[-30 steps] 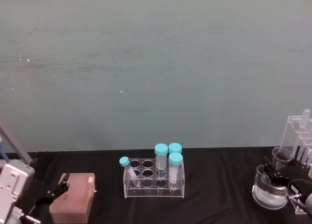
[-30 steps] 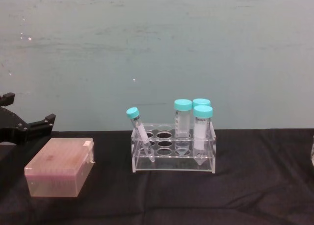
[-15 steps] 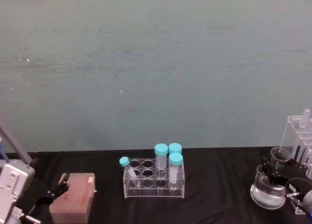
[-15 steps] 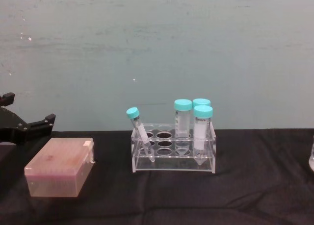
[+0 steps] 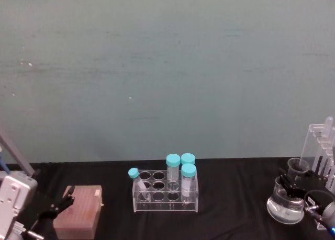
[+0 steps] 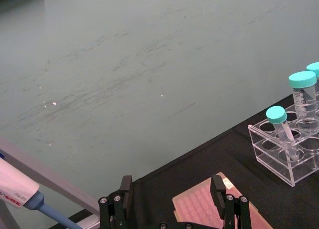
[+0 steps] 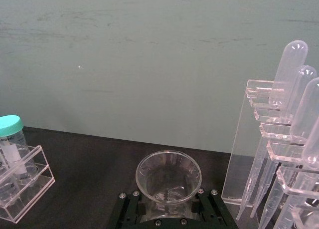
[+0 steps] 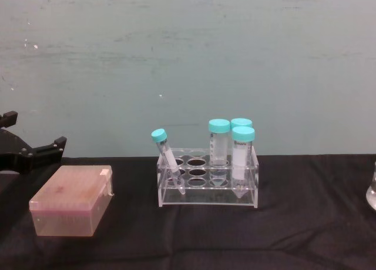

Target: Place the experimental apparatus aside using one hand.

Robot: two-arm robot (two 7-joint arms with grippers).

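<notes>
Surface (image 8: pixel 305 223): black cloth, unpatterned. Back wall (image 5: pixel 167 67): pale grey-green with faint scuff streaks. Tube rack (image 8: pixel 207 185): clear acrylic; its four tubes carry turquoise caps (image 8: pixel 218 126). Tip box (image 8: pixel 71 200): translucent pink. Conical flask (image 5: pixel 285 206), beaker (image 5: pixel 298 168) and tall stand (image 5: pixel 320 148): colourless, transparent. Left gripper (image 8: pixel 29 152) and right gripper (image 5: pixel 291 186): black.

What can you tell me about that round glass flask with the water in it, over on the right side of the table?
The conical flask is clear glass, wide at the base and narrowing to a flared open mouth. A little clear liquid sits in its bottom. It stands upright on the black cloth near the table's right end, beside the acrylic stand of long tubes. The right gripper holds it at the neck, its black fingers on either side.
</notes>
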